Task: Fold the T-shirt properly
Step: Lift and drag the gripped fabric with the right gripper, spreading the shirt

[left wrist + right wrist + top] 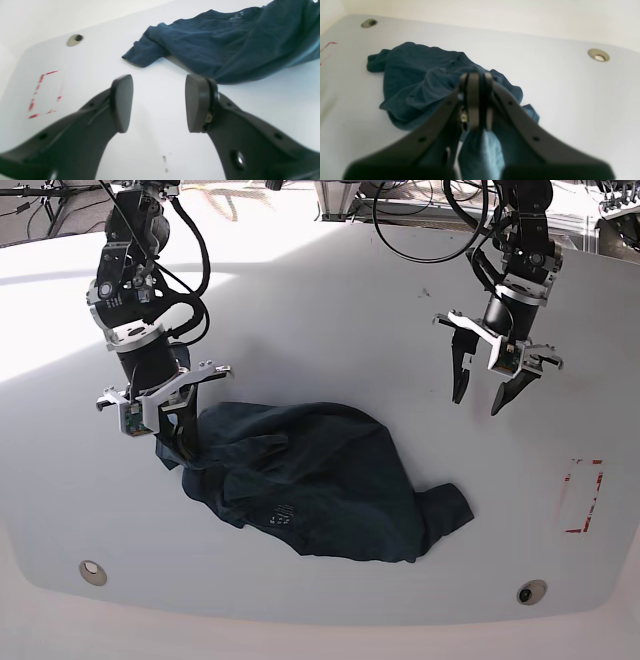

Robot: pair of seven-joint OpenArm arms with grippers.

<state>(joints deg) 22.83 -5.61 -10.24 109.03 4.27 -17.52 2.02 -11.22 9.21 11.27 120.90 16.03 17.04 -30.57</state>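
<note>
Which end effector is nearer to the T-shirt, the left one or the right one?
The right. The right end effector is shut on an edge of the T-shirt. The left end effector hangs open above bare table, apart from the cloth.

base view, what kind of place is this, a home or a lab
Most likely a robotics lab bench: two arms over a bare white table with a red taped square, loose cables behind, and one T-shirt as test cloth.
</note>
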